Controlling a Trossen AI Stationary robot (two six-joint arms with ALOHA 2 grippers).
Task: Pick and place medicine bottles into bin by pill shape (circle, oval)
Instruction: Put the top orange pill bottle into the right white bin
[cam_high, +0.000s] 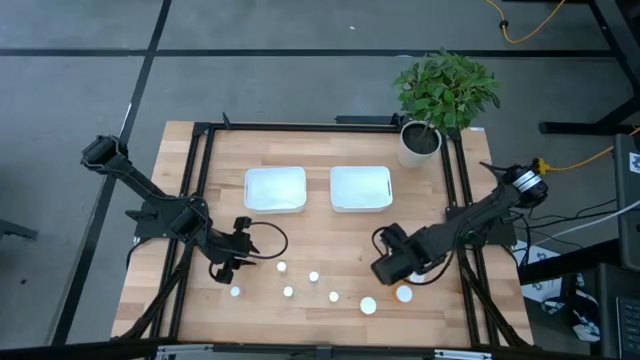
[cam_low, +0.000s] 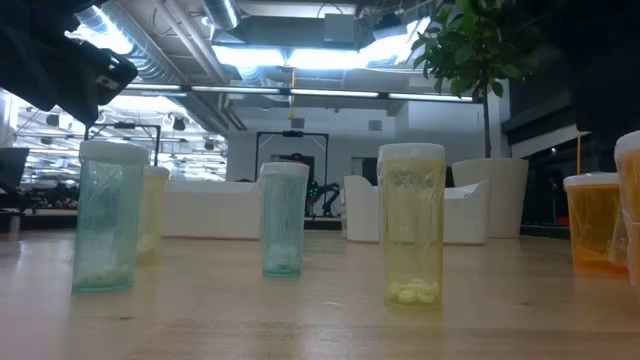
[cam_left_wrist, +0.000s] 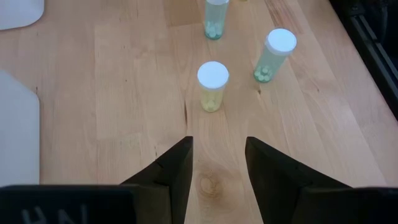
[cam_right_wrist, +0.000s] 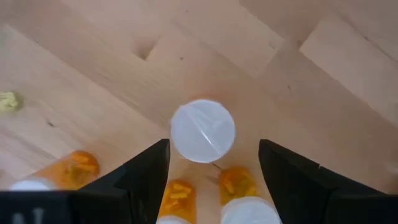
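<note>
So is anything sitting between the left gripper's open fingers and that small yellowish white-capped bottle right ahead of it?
Nothing visible does. In the left wrist view, only bare wooden table lies between the left gripper and the yellowish white-capped bottle. Two greenish white-capped bottles stand farther off, beyond and beside it.

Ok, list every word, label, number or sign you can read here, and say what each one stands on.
No text reads clearly.
Left gripper: pale marks on its body at the picture's lower edge, cut off and too blurred to read.
Yellow-tinted bottle: faint marks near its top, too blurred to read.
White bins: no text visible.
</note>
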